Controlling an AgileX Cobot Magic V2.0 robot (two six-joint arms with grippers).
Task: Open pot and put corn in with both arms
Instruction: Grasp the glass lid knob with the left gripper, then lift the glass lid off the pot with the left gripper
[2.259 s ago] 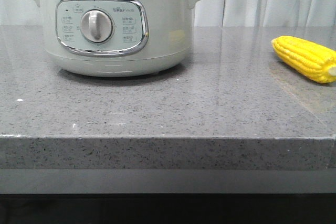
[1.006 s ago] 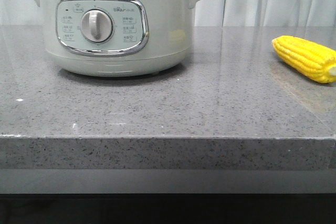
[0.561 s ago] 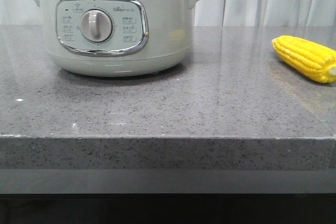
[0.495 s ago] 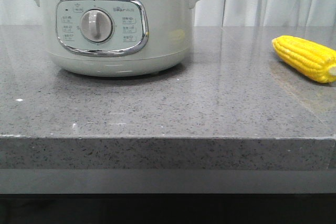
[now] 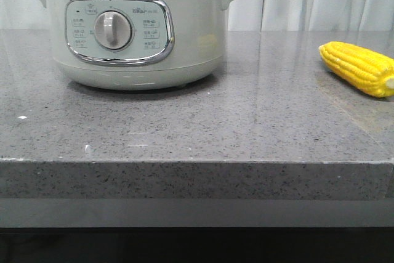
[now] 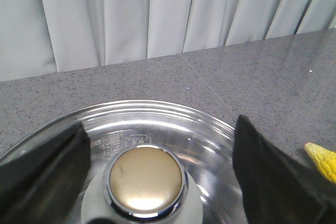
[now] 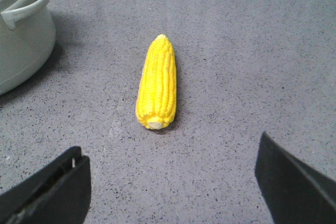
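Over the pot's lid knob (image 6: pixel 146 180), left end effector (image 6: pixel 157 182) spread wide, empty

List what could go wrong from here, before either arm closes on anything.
1. The left end effector is open around the lid knob, which is smooth and shiny; a shallow grip might slip, dropping the glass lid back onto the pot.
2. The corn lies loose on the counter ahead of the open right end effector; being round, it could roll away if one finger touches first.
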